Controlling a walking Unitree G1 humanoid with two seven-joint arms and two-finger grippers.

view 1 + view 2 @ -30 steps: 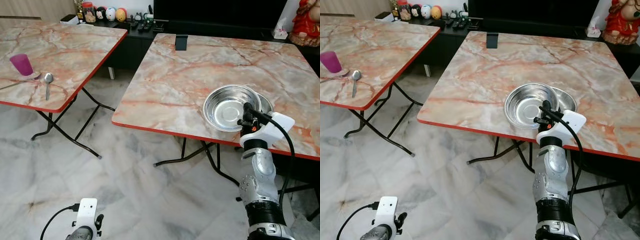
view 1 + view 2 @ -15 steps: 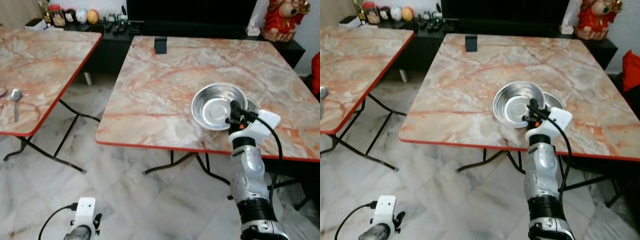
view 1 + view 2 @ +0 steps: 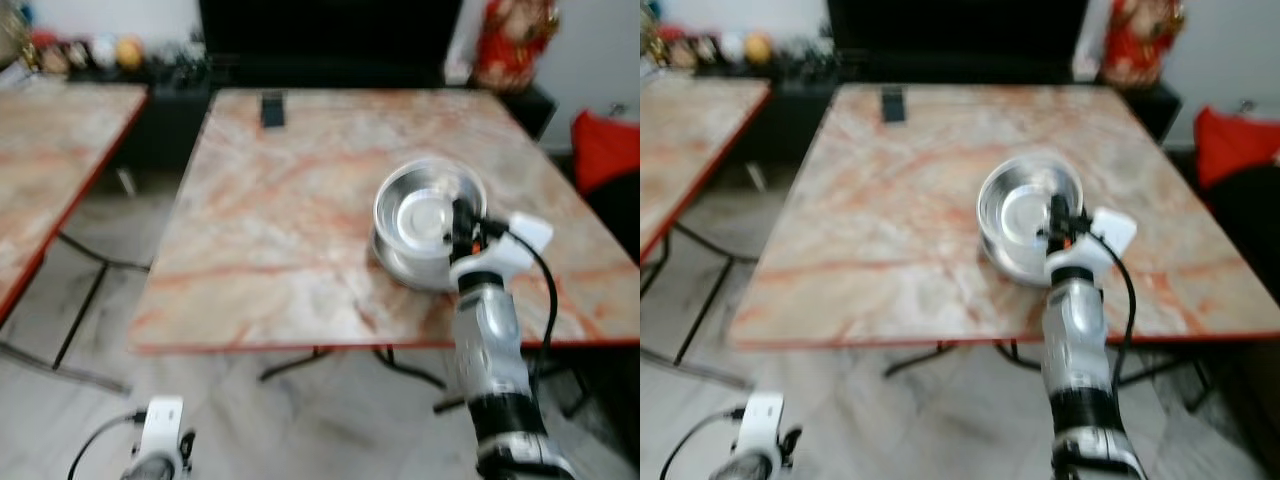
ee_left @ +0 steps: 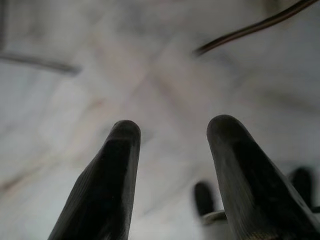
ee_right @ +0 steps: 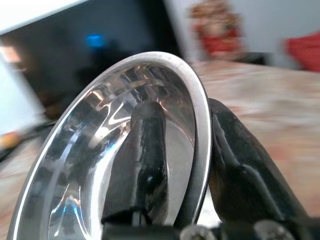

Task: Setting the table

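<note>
Right claw (image 3: 458, 222) is pinching the rim of the steel bowl (image 3: 425, 205), one finger inside, one outside, holding it tilted over the marble table (image 3: 290, 215). Bowl is probably light, stiff, slick; rim grip suits. Left claw (image 4: 172, 150) is hanging spread above floor.

The steel bowl (image 5: 105, 165) pinched by the right tool (image 5: 197, 165) is polished metal, mirror-bright inside, with a smooth rolled rim. The fingers (image 5: 142, 165) are smooth black with a dull sheen. Beneath lies a glossy marble-patterned worktop (image 3: 280, 220); the floor (image 4: 75, 75) looks like polished pale marble.
</note>
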